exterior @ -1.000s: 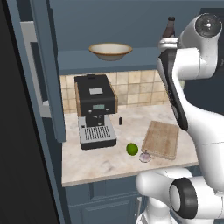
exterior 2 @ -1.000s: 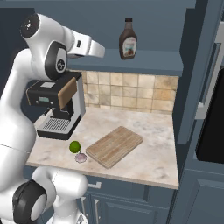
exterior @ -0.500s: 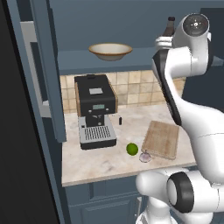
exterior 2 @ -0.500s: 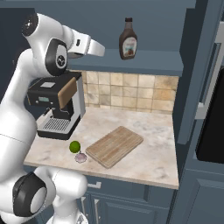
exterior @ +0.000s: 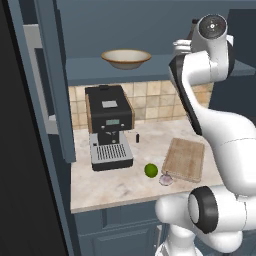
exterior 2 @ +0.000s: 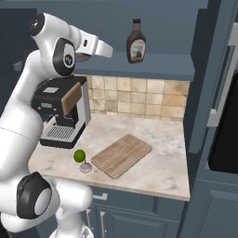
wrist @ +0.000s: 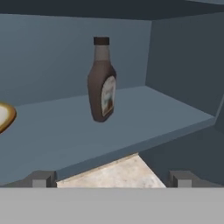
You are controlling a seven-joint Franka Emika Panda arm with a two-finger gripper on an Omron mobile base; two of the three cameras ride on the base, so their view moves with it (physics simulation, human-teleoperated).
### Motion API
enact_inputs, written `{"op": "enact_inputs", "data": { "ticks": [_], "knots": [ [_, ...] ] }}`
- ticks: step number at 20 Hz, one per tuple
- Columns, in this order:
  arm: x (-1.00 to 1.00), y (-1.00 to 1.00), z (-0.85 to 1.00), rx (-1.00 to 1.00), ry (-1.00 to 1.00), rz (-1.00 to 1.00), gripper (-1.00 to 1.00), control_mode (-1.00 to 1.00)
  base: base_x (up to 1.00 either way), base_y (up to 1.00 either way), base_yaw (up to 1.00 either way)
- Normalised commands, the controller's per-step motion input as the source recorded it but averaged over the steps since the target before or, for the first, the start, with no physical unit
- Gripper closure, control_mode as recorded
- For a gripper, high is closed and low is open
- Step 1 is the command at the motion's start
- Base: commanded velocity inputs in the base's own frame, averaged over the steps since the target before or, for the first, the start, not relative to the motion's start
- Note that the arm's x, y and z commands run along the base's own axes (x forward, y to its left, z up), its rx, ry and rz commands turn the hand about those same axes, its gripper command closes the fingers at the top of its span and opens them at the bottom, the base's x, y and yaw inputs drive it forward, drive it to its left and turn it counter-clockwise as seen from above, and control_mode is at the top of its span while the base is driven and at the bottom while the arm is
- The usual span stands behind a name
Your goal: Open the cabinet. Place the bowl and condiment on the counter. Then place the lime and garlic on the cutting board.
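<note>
The cabinet (exterior 2: 209, 79) stands open, its blue shelf (wrist: 131, 127) in front of my hand. On that shelf the condiment (wrist: 101, 83), a dark brown bottle (exterior 2: 136, 47), stands upright. The cream bowl (exterior: 126, 57) sits further left on the shelf, and its rim (wrist: 4, 116) shows at the hand view's left edge. My gripper (wrist: 111, 179) is open, level with the shelf front and apart from the bottle (exterior 2: 110, 50). Down on the counter (exterior 2: 158, 139) the lime (exterior 2: 79, 155) and garlic (exterior 2: 85, 168) lie just beside the cutting board (exterior 2: 122, 155).
A black coffee machine (exterior: 109, 125) stands at the counter's left end against the tan tiles. The open cabinet door (exterior: 50, 75) hangs out at the left, and another door edge rises at the right. My own arm (exterior: 200, 100) reaches up over the board.
The arm's upper joints have swung a little toward the shelf and the hand has edged closer to the bottle. The jaws stay open; nothing on shelf or counter has moved.
</note>
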Motion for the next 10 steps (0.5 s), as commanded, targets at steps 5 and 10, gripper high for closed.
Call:
{"op": "enact_inputs", "data": {
  "ticks": [5, 10],
  "knots": [
    [0.22, -0.12, 0.04, 0.0, 0.01, 0.0, -1.0, -1.0, 0.0, 0.0, 0.0],
    [0.19, -0.08, 0.02, 0.0, 0.02, 0.0, -1.0, -1.0, 0.0, 0.0, 0.0]
  ]
}}
